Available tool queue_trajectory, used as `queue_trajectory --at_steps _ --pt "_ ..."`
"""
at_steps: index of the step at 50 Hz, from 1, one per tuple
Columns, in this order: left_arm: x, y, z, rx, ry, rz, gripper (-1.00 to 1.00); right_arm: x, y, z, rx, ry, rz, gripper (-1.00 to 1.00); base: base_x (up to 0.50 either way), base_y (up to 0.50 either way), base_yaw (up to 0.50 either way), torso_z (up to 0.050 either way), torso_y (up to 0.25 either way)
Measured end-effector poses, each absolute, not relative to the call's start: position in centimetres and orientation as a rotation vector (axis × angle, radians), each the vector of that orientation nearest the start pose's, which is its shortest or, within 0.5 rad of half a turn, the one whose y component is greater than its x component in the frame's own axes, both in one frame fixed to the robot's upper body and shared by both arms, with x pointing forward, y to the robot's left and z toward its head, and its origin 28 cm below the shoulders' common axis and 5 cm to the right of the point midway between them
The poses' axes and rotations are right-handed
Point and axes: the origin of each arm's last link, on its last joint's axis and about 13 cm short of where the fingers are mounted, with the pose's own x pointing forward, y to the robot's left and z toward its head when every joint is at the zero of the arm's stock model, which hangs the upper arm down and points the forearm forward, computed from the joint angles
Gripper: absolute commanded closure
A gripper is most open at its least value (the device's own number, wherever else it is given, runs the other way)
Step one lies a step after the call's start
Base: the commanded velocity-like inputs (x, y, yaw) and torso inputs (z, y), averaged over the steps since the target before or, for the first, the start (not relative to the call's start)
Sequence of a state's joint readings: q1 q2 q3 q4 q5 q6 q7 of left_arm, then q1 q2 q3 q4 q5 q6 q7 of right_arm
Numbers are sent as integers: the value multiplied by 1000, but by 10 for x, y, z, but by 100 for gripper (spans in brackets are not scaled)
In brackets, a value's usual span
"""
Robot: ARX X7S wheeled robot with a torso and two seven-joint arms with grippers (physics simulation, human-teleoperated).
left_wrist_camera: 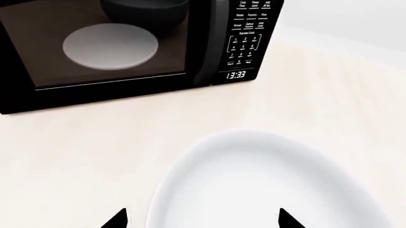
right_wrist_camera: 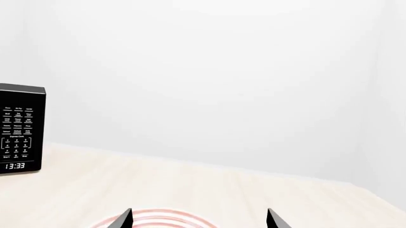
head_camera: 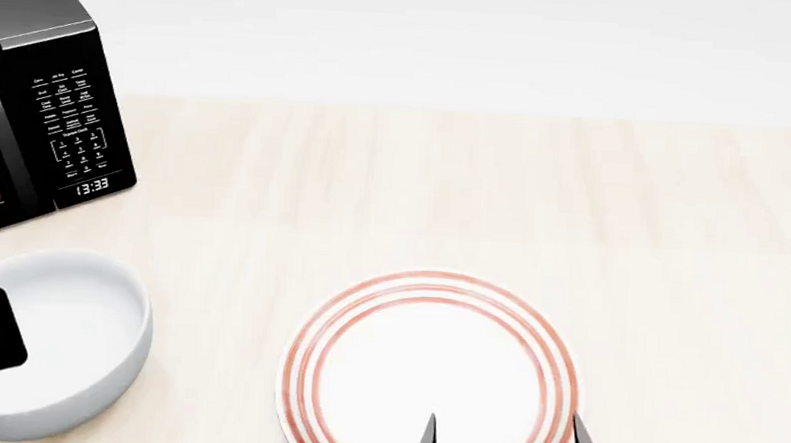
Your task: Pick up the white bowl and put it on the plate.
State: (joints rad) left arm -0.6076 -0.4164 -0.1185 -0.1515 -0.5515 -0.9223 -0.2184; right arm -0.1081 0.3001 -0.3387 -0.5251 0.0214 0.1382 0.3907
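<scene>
The white bowl (head_camera: 46, 341) stands upright on the pale wood-grain counter (head_camera: 504, 186), at the left of the head view and well apart from the plate (head_camera: 427, 368), which lies flat to its right with its three red rings unobstructed. The left gripper (left_wrist_camera: 201, 219) is open: in the left wrist view its two dark fingertips (left_wrist_camera: 117, 219) stand apart with the bowl's near rim between and just beyond them, so the bowl lies directly ahead of this pincer; whether a tip touches the wall cannot be told. Being round, the bowl offers no long axis, so any rim chord should serve a grasp. The left arm is clearly the nearer one. The right gripper (head_camera: 504, 441), also open and holding nothing, hovers over the plate's near edge, its tips apart in the right wrist view. The carry will probably run rightward across bare counter, and the right gripper may then need to clear the plate. A black microwave (head_camera: 33, 106), its clock reading 13:33, stands behind the bowl; a plain white wall (right_wrist_camera: 209, 71) backs the counter.
</scene>
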Motion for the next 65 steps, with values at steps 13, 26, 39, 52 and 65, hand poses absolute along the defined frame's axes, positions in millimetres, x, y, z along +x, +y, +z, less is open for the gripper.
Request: queue_trajectory --at_steps 13,26,39,52,65 --pt "306 326 113 -179 420 263 -100 170 -81 82 -141 -248 16 -100 0 0 0 0 0" --pt "315 329 107 -181 425 272 -100 171 -81 81 -142 -248 17 -100 0 0 0 0 0" --pt "322 332 99 -186 434 281 -100 170 -81 81 -144 -248 18 -100 0 0 0 0 0" --pt "321 330 94 -188 442 289 -100 170 -81 81 -144 -248 18 -100 0 0 0 0 0" --pt "317 327 94 -184 447 295 -100 170 -81 81 -144 -246 19 -100 0 0 0 0 0"
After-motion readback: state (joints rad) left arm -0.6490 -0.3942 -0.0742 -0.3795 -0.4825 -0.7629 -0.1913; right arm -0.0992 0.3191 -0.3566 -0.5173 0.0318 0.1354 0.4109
